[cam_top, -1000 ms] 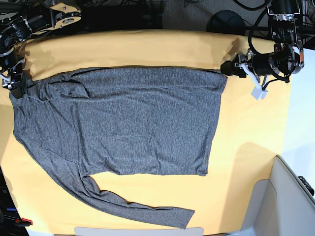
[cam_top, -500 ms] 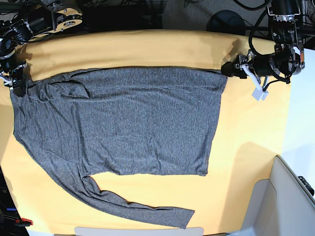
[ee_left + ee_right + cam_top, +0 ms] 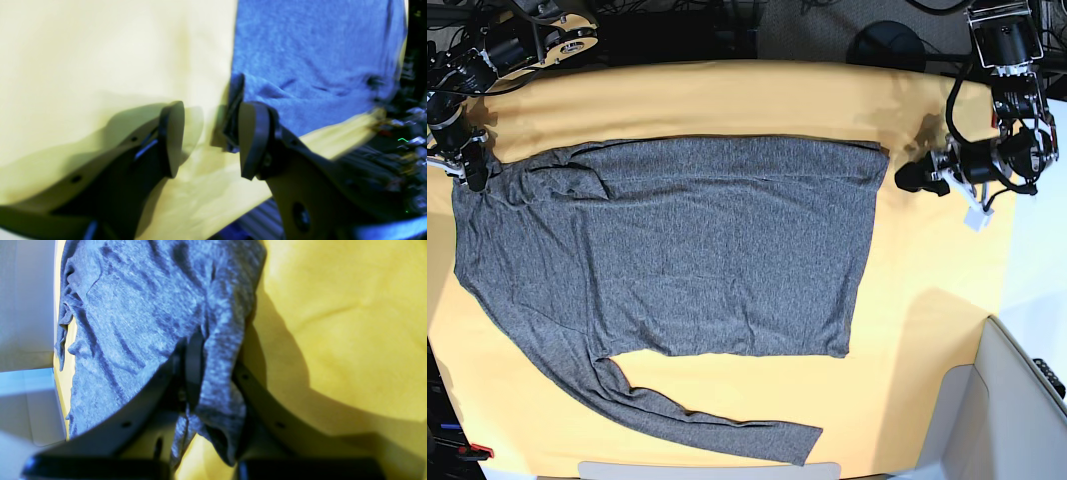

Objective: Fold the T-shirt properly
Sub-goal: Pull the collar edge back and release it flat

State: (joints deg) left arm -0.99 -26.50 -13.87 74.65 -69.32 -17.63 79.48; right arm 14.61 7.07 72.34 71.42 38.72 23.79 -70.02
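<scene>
The dark-grey T-shirt lies spread flat on the yellow table, one long sleeve trailing toward the front edge. At the shirt's far left corner my right gripper is shut on a bunched fold of the fabric. In the right wrist view the cloth is pinched between the gripper's fingers. My left gripper hovers open just right of the shirt's far right corner. Its fingers stand wide apart in the left wrist view, with the shirt's edge just beyond them and nothing held.
A white box or bin stands off the table's front right corner. Beyond the far edge sits a dark round base among cables. Bare yellow cloth lies right of the shirt.
My right gripper has closed on the shirt's far left corner. The left gripper has moved a little right and toward the front, away from the shirt's right corner, staying open.
</scene>
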